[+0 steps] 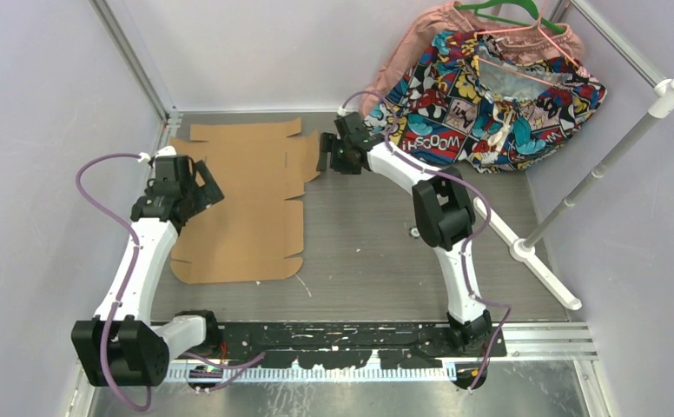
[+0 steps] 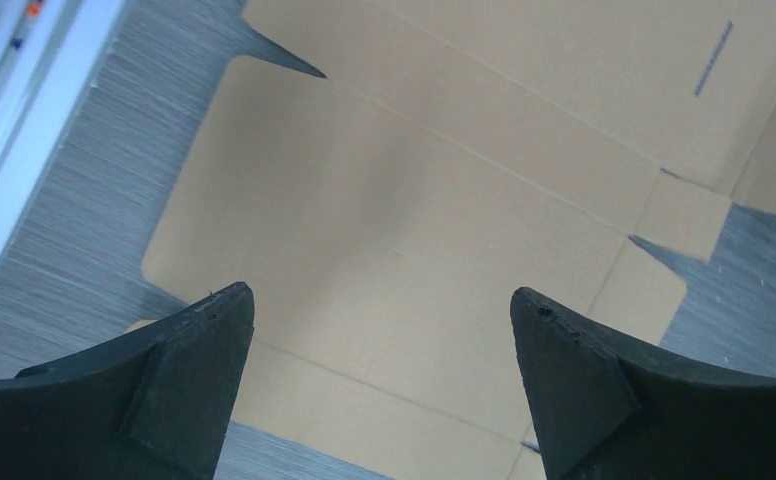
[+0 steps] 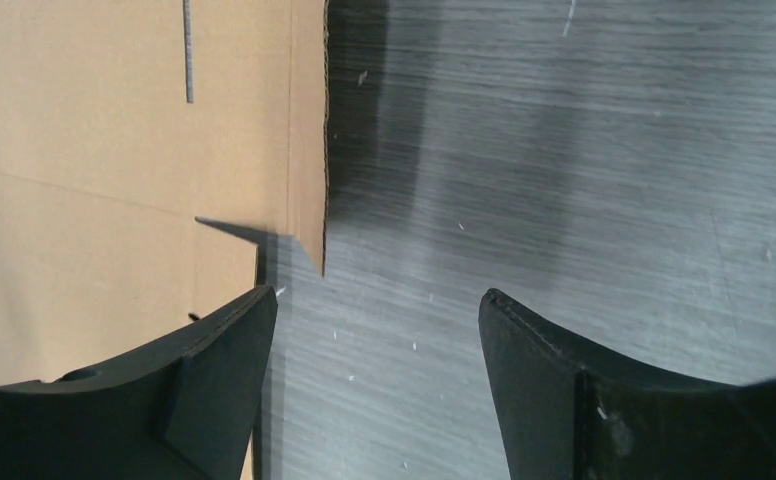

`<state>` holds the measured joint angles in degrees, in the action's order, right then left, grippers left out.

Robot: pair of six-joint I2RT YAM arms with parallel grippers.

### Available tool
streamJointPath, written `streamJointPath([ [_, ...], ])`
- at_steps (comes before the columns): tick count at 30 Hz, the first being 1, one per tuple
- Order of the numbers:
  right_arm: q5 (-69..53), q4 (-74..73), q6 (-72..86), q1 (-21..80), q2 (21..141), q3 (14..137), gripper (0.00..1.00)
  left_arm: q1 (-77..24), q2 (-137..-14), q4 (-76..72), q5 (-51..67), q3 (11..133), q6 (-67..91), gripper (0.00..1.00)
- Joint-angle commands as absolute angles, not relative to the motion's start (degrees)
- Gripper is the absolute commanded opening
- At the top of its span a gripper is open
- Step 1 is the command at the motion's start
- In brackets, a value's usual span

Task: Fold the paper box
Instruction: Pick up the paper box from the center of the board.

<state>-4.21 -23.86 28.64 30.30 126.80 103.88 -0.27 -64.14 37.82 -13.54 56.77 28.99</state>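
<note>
One flat box (image 1: 242,204) lies under the left gripper (image 2: 382,305) and beside the right gripper (image 3: 376,300), both with fingers apart.

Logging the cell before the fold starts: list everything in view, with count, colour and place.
cardboard sheet: 1, brown, flat and unfolded on the table's far left
comic-print cloth: 1, multicoloured, hanging in the far right corner
pink garment: 1, pink, behind the comic-print cloth
green hanger: 1, green, at the top of the far right corner
white pole: 1, white, slanting along the right side
table: 1, grey, under it all
left arm, right arm: 2, white and black, bases at the near edge
left gripper: 1, black, open above the cardboard sheet
right gripper: 1, black, open at the sheet's right edge
</note>
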Motion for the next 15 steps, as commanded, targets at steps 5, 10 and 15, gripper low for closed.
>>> streamJointPath([
  [5,-5.1,-20.8,27.0,31.2,129.9,113.0,0.8,4.4,-64.4,34.5,-15.4,58.0,28.5,1.0],
  [10,-5.5,-19.1,27.1,31.3,132.5,115.9,0.8,4.3,-65.4,35.3,-15.1,59.3,28.7,1.0],
  [15,-4.0,-20.5,28.4,31.5,136.5,121.1,0.77,4.3,-64.8,36.1,-15.3,59.7,28.1,1.0],
])
